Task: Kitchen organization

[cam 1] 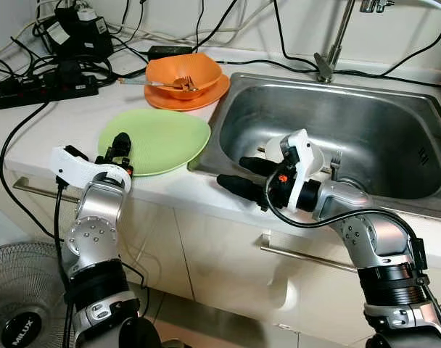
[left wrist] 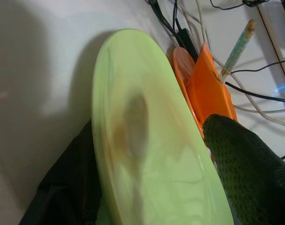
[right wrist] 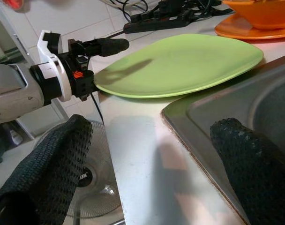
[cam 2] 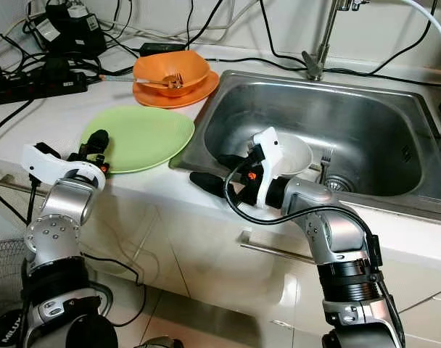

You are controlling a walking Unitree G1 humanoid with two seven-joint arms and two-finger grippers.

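Up close, the left wrist view reveals the left gripper (cam 1: 120, 148) open around the green plate's near rim. Beside the plate, the right gripper (cam 1: 242, 176) hangs spread wide over the sink's (cam 1: 394, 127) front edge, holding nothing.

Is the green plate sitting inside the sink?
No. The green plate lies on the countertop beside the sink, with the left end effector at its near edge.

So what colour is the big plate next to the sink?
Light green plate, clearest in the left eye view.
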